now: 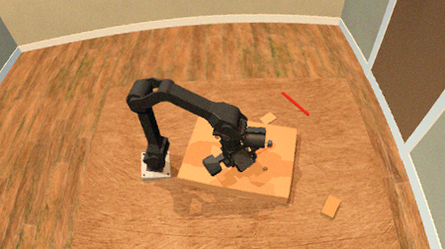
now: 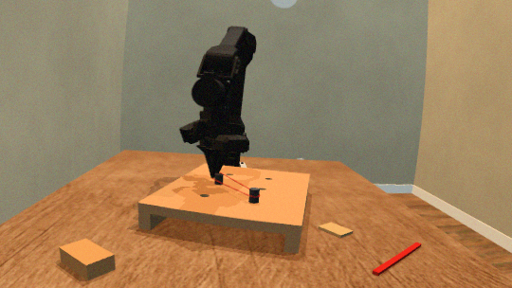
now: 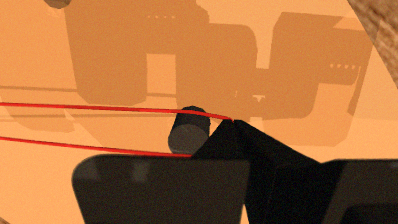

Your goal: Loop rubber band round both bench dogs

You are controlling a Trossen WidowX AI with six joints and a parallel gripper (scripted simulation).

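Observation:
The light wooden board stands on the table. Two dark bench dogs stand on it, one in the open and one right by my fingertips. The red rubber band is stretched taut between them. In the wrist view its two strands pass on either side of the near dog and meet at my fingertips. My gripper is shut on the band, low over the board, just beyond that dog.
A red stick lies on the table beside the board. A thin tile and a thicker block also lie on the table. The board has empty holes.

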